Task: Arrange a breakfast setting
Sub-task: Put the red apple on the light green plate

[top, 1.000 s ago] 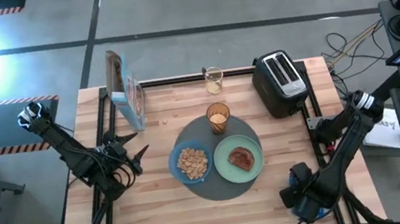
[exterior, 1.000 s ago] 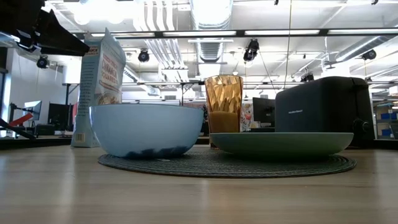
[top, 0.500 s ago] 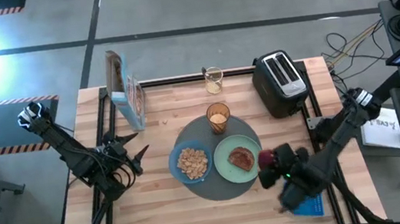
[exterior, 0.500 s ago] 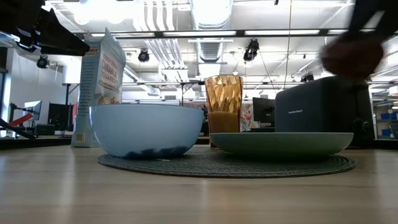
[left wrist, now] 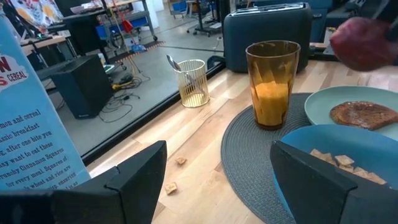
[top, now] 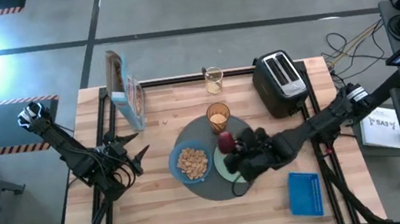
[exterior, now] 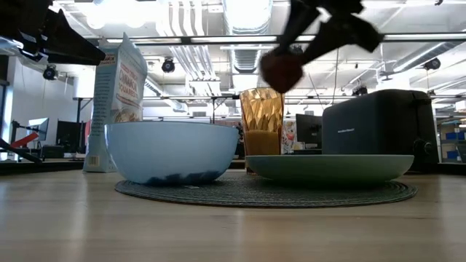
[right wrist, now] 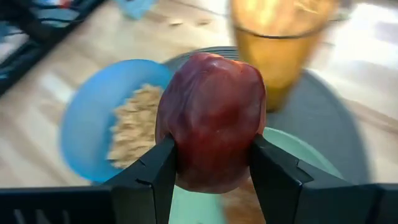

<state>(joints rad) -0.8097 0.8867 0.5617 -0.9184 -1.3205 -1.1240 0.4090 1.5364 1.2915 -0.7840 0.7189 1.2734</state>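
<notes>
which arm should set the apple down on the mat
Right. The right gripper already grips the red apple above the mat, over the green plate. The left gripper waits empty, open, near the table's left edge.

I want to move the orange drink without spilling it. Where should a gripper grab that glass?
Probably around the lower middle of the glass of orange drink, fingers level on opposite sides. It stands upright and tall, so a low grip tips it less. Come from the table's far side, since the blue bowl, the green plate and the right gripper holding the apple crowd its near side.
</notes>
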